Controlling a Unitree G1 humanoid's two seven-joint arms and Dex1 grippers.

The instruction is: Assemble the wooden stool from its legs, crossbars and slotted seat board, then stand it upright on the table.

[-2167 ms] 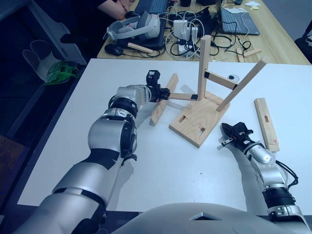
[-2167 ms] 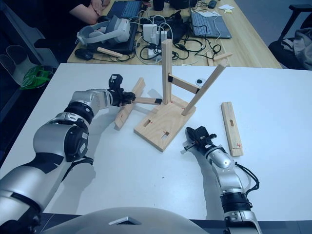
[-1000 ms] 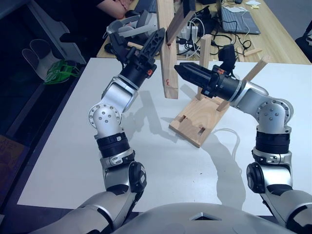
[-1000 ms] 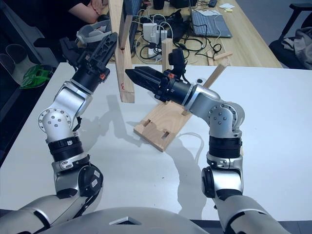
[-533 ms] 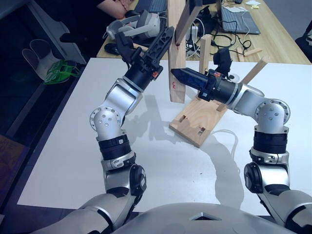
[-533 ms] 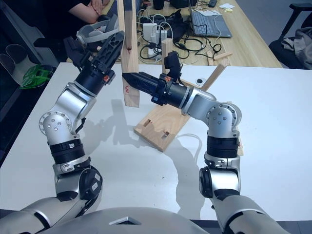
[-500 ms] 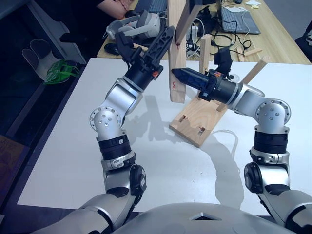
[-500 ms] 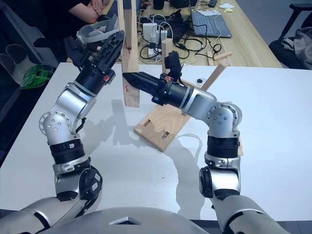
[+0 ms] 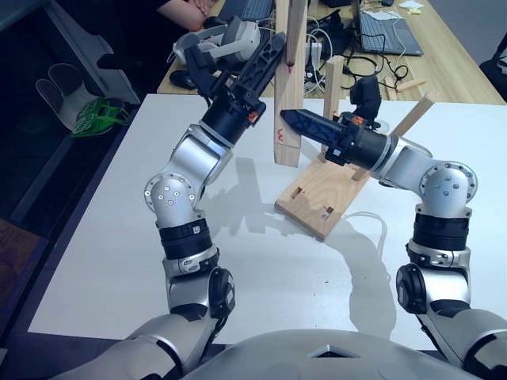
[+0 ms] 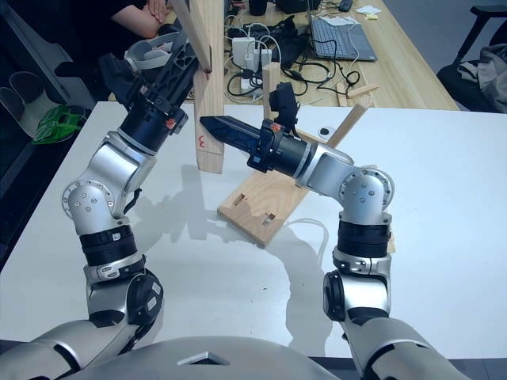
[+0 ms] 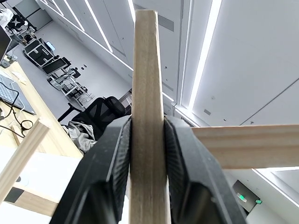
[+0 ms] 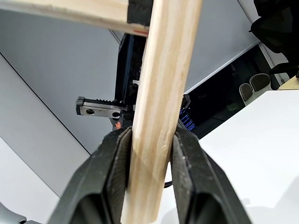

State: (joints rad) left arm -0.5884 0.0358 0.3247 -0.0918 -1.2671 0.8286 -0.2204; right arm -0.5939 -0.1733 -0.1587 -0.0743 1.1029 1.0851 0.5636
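Left gripper (image 9: 273, 54) raised above the table's (image 9: 119, 237) far half, pinching the loose leg-and-crossbar piece. In the left wrist view its fingers (image 11: 117, 158) are pressed flat on both faces of one wooden bar, no gap on either side, and a second bar runs off at a right angle just past them. Cannot tell from that view which bar is the clamped one. In the head views the fingers lie beside the joint near the upper part of the marked leg (image 9: 287, 146). The marked leg hangs about vertical, red mark on its lower part, lower end clear of the table and close to the seat board's (image 9: 317, 198) left far edge. No contact between the two visible. Right gripper (image 9: 291, 119) comes in from the right, roughly level, tips at the marked leg's lower part. In the right wrist view its fingers (image 12: 114, 177) sit on opposite sides of that leg, both touching wood: closed on it. Crossbar (image 12: 65, 8) with a black end meets the leg above the fingers. Seat board lies flat on the table under the right arm, two empty slots facing up at its near end. Two legs stand at its far end, one upright (image 9: 333, 103), one leaning right (image 9: 400, 131), with a dark-ended bar (image 9: 360, 131) between them. Thin cable (image 9: 371, 220) shadow lies on the table just right of the board.
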